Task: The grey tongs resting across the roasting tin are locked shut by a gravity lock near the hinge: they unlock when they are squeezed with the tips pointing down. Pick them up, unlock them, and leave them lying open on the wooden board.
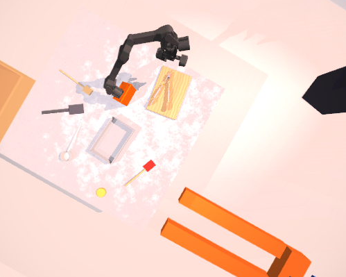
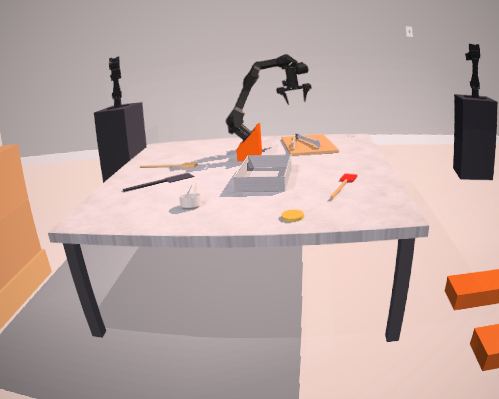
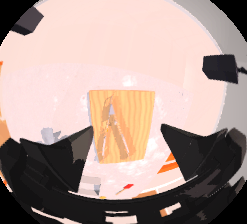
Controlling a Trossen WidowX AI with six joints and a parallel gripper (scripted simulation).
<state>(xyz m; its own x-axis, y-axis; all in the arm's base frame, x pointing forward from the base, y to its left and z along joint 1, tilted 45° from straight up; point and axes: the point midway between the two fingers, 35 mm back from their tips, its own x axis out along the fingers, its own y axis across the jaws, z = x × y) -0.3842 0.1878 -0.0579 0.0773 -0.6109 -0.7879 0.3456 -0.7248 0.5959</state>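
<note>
The grey tongs (image 1: 168, 77) (image 2: 309, 140) (image 3: 112, 109) lie on the wooden board (image 1: 183, 85) (image 2: 329, 148) (image 3: 145, 107). Their two arms are spread apart in a narrow V, joined at the hinge end near the board's far edge. My gripper (image 1: 171, 57) (image 2: 297, 102) (image 3: 128, 128) is open and empty. It hangs high above the table near the board's far edge, fingers pointing down, apart from the tongs. The grey roasting tin (image 1: 123, 146) (image 2: 259, 184) stands in the middle of the table with nothing across it.
An orange wedge (image 1: 127, 93) (image 2: 250, 145) stands by the arm's base, between the tin and the arm. A wooden spatula (image 1: 87, 89) (image 2: 189, 165), a dark spatula (image 1: 75, 109), a white ladle (image 1: 64, 155), a red spatula (image 1: 149, 165) and a yellow disc (image 1: 100, 192) lie around the tin.
</note>
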